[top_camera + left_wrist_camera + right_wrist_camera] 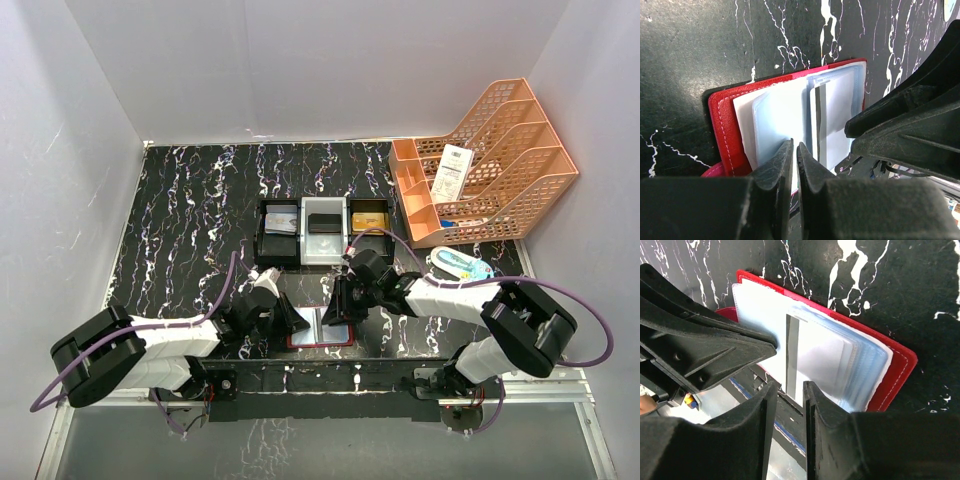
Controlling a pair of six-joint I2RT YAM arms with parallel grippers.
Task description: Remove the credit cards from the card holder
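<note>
Judging by how things lie, the job looks well along but unfinished. The small dark-red leather-like folding card holder (722, 120) lies open and flat at the near edge of the table, between the two arms, its clear plastic sleeves fanned upward.

At the card holder's left side the left gripper (795, 152) has its fingers drawn almost together over a sleeve, with only a slit between them. Whether a sleeve edge is nipped there cannot be told. Over the card holder's middle a thin pale card with a grey stripe (792, 350) lies flat in the sleeves. The right gripper (791, 390) has its fingers apart, one on each side of that card's near end, not visibly pressing it. So at least this card is left to draw out; whether more hide in the sleeves is unclear.

Beyond the card holder sits a black-and-white three-compartment tray (262, 250). It holds, left to right, a pale silvery card (280, 222), a dark flat piece (322, 224) that is probably a card, and an orange-gold card (368, 219). These are likely the ones already removed.

The surface is a black tabletop veined with white (190, 220) like marble, and plain white walls (300, 60) close it in on three sides. Beyond and right of the card holder stands an orange mesh file rack (500, 150), with a small light-blue and white packet (460, 262) just in front of it.
</note>
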